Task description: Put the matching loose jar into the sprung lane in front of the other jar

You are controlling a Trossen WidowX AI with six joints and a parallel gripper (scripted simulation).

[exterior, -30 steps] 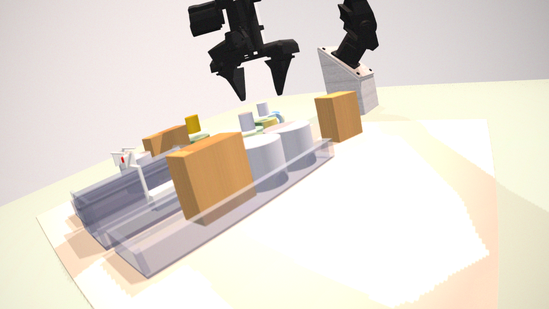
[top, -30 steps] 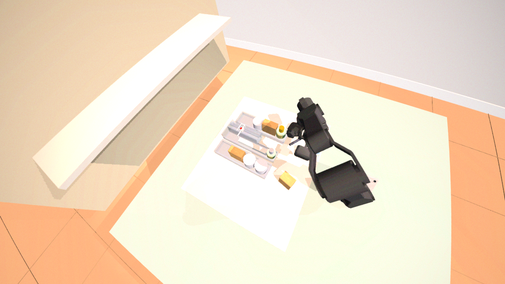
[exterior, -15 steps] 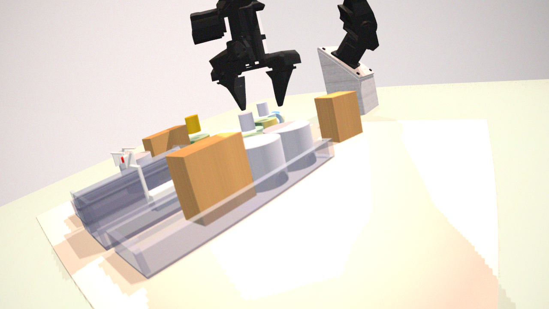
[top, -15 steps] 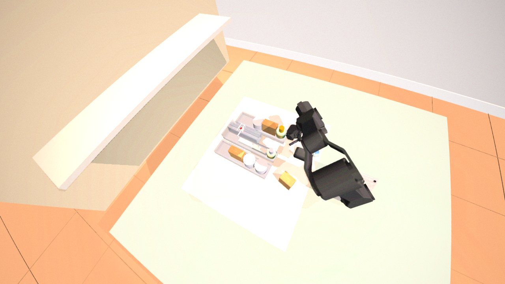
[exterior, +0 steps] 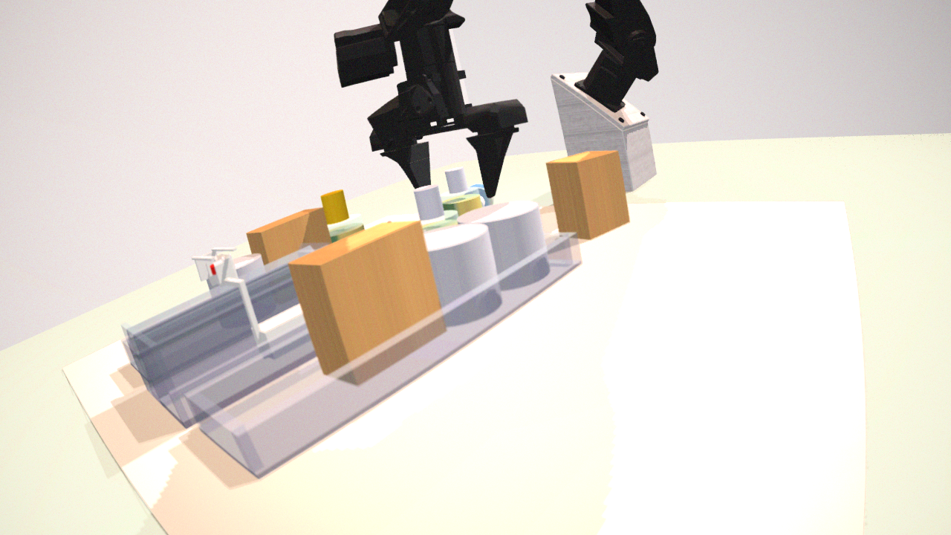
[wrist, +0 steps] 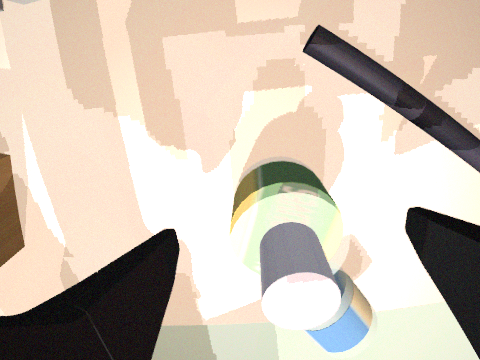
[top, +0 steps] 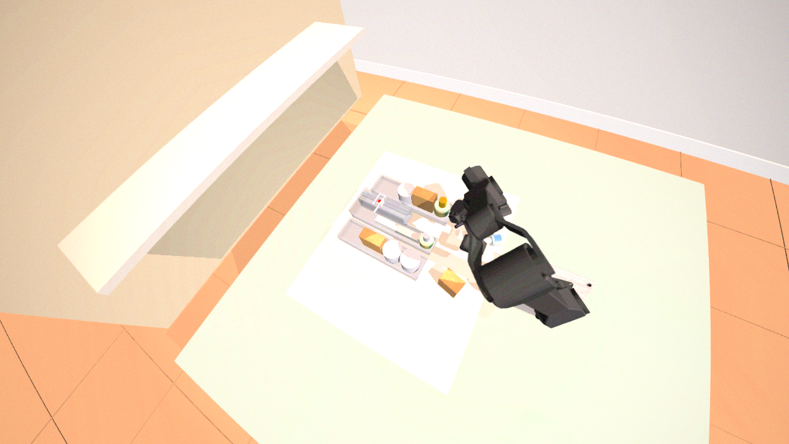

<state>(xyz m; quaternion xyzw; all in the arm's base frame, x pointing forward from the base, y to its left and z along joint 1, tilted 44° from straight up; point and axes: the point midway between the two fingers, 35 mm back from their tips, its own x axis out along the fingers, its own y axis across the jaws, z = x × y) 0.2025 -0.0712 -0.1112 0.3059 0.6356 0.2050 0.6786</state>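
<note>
Jar with a pale grey cylindrical cap and green-and-yellow label (exterior: 463, 203) (wrist: 285, 215) is standing loose, just below center in the wrist view. Black gripper fingers (exterior: 456, 192) are spread either side, nothing pinched. Looks like light, stiff, maybe slick plastic to me, so I'd grab the round body rather than the narrow cap, squeezing gently.

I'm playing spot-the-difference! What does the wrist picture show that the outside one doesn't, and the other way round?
Only wrist: a black stick.

Only outside: a yellow-capped jar and a red mark.

Both: the loose jar, blue-banded bottle and open gripper.
</note>
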